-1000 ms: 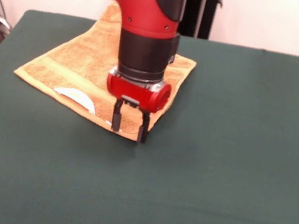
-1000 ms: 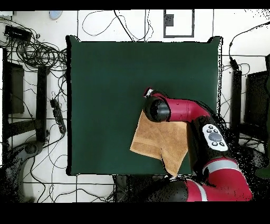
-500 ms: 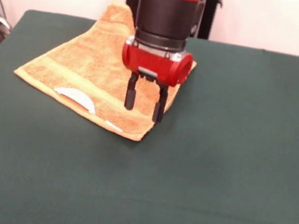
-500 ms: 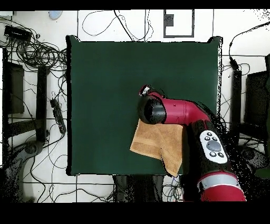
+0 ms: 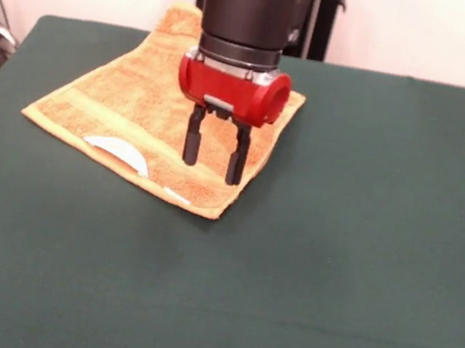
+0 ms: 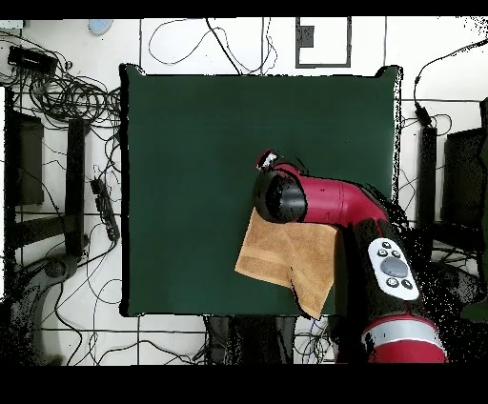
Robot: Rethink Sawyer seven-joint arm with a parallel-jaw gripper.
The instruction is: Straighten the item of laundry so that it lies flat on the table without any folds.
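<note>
Gripper (image 5: 214,146) above one towel (image 5: 129,124)

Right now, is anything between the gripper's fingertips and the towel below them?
No. In the front view the open gripper hangs above the towel with only air between; nothing is held.
</note>
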